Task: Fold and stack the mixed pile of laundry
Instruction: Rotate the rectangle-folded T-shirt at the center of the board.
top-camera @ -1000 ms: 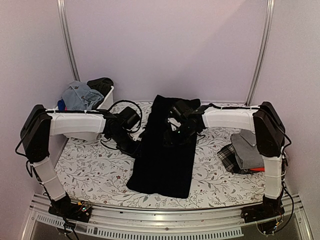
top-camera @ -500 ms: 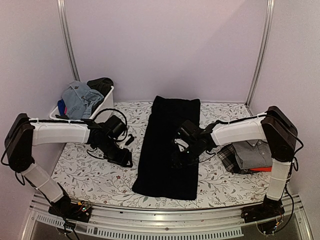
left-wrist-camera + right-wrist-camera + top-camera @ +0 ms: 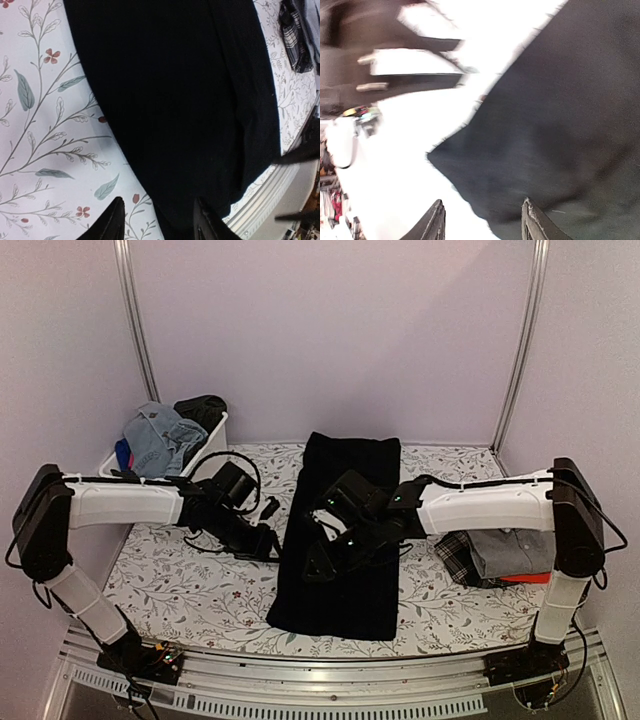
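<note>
A large black garment (image 3: 338,540) lies lengthwise in a long strip down the middle of the flowered table. My left gripper (image 3: 268,550) sits low at its left edge, open. In the left wrist view the left gripper (image 3: 159,221) straddles that edge of the black garment (image 3: 175,100), one finger over the tablecloth and one over the cloth. My right gripper (image 3: 318,568) hovers over the strip's left half, open. The blurred right wrist view shows the right gripper (image 3: 482,222) above a corner of the dark cloth (image 3: 555,125). Nothing is held.
A white tub (image 3: 213,443) at the back left holds blue denim (image 3: 160,435) and a dark piece. At the right edge lies a stack of plaid cloth (image 3: 455,555), a grey shirt (image 3: 505,548) and a sliver of red (image 3: 515,580). The metal rail (image 3: 320,680) runs along the front.
The black garment still lies flat. The right gripper came forward and left over the cloth; the left gripper moved right to its left edge.
</note>
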Motion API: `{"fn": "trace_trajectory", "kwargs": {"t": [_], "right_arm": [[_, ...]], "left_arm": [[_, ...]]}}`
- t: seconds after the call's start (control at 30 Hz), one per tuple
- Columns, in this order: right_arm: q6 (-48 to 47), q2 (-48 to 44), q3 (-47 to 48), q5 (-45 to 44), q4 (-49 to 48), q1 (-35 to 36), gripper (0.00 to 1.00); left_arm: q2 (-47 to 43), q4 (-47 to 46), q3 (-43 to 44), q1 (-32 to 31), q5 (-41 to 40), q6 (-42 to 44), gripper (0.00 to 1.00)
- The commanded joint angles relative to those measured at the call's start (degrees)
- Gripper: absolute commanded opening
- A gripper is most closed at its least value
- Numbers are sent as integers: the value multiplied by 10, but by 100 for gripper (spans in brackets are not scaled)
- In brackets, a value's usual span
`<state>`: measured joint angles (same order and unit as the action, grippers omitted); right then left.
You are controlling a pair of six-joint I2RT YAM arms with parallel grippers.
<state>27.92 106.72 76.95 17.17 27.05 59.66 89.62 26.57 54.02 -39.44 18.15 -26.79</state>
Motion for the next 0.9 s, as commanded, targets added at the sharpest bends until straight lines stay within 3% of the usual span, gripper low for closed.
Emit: {"fn": "trace_trajectory", "kwargs": {"t": [0.0, 0.27, 0.5, 0.67, 0.87], "right_arm": [[32, 44, 50, 15, -19, 41, 50], [77, 27, -4, 3, -19, 24, 49], [115, 4, -79, -2, -20, 11, 48], [135, -8, -106, 4, -31, 8, 48], [165, -49, -161, -6, -31, 8, 48]], "left_arm": [[11, -28, 13, 4, 37, -19, 44], [-136, 40, -90, -4, 46, -34, 44], [-207, 36, -171, -85, 60, -111, 51], [-170, 21, -150, -110, 44, -121, 54], [-47, 16, -94, -114, 29, -111, 58]]}}
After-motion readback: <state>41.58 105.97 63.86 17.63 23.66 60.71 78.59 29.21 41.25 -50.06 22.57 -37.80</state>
